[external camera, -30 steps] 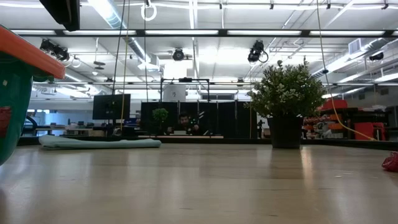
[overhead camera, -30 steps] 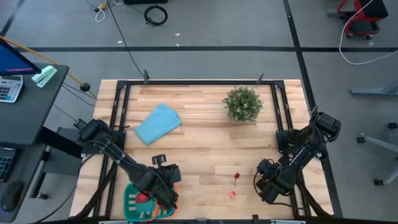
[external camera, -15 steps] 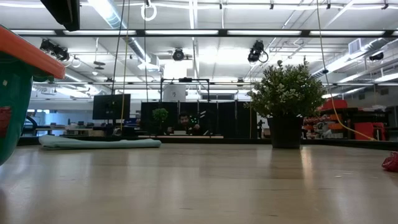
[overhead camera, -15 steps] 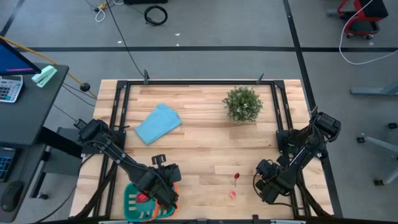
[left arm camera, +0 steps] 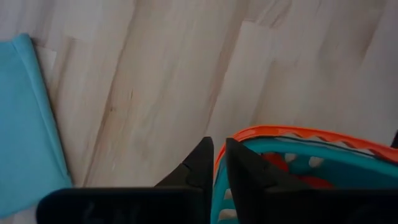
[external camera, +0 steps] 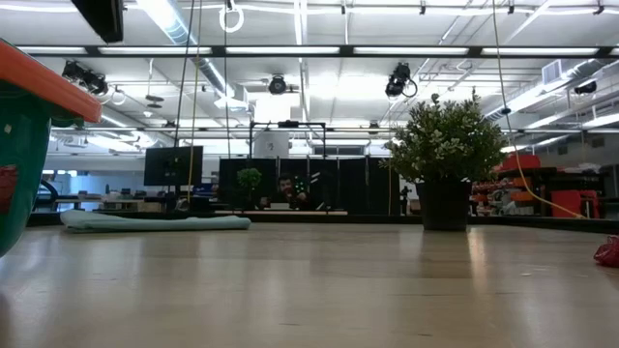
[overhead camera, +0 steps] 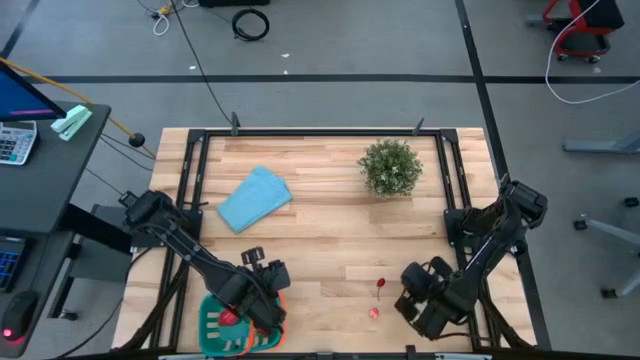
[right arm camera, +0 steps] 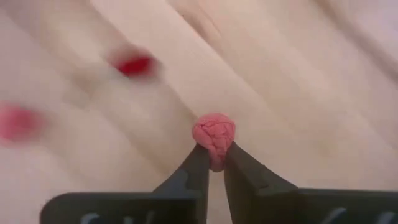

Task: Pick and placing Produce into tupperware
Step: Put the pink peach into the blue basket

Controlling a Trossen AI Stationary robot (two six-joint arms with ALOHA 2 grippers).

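A small pink raspberry-like produce piece [right arm camera: 214, 134] is clamped between the right gripper [right arm camera: 211, 163] fingertips, well to the right of the tupperware [overhead camera: 213, 320]. Compared with a second ago, the right arm has been shifted toward the two red pieces [overhead camera: 380, 283] on the table. The pink piece is roundish; no long axis can be told. The left gripper [left arm camera: 214, 163], jaws together, is held at the tupperware rim.

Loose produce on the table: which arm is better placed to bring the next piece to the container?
The right. Its gripper is shut on a pink piece, with two red pieces nearby. The left gripper is at the container's rim, its fingers close together above the orange edge.
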